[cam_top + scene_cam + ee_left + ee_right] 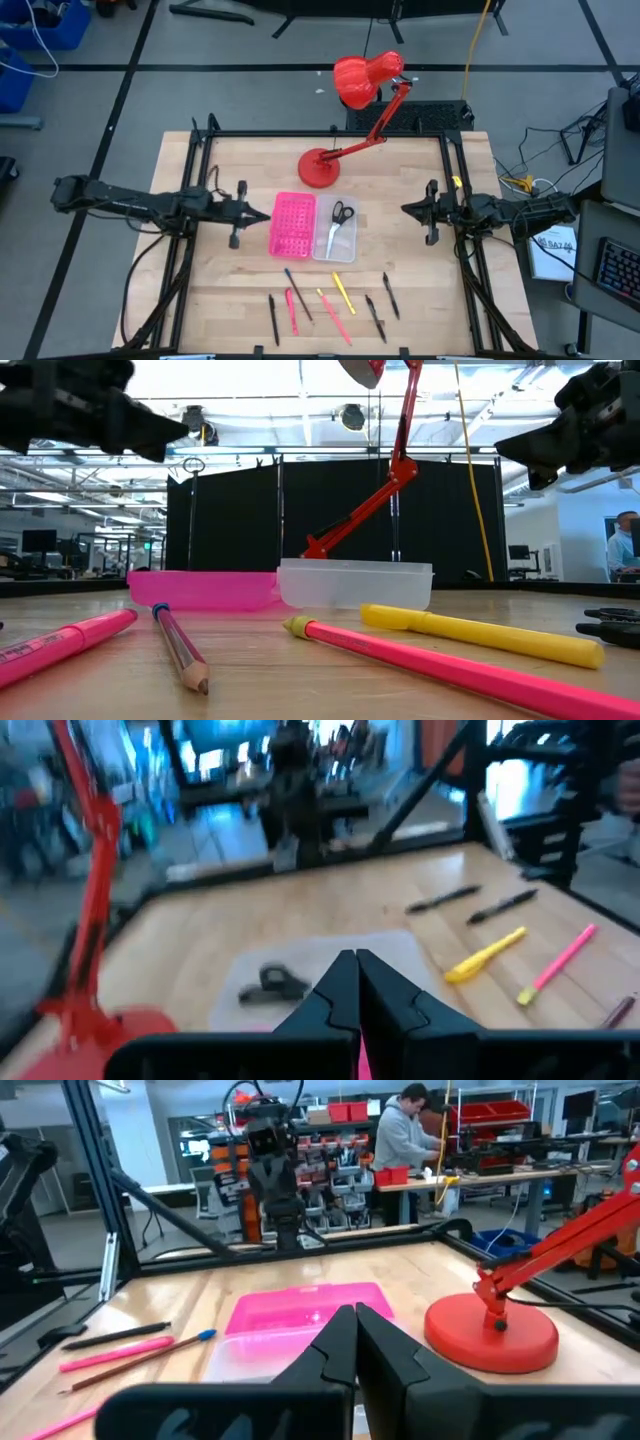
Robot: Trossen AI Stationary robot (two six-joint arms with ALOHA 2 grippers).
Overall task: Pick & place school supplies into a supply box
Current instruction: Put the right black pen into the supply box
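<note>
The supply box [312, 226] lies open mid-table, its pink half [291, 224] on the left and its clear half [336, 232] on the right. Black-handled scissors [339, 222] lie in the clear half. Several pens and pencils [330, 302], black, pink and yellow, lie on the table near the front edge. My left gripper [268, 214] is shut and empty, raised just left of the box. My right gripper [405, 209] is shut and empty, raised right of the box.
A red desk lamp stands with its round base [319, 167] just behind the box and its head [366, 78] beyond the far edge. A black frame [330, 133] rims the table. A person [400, 1140] stands in the room beyond.
</note>
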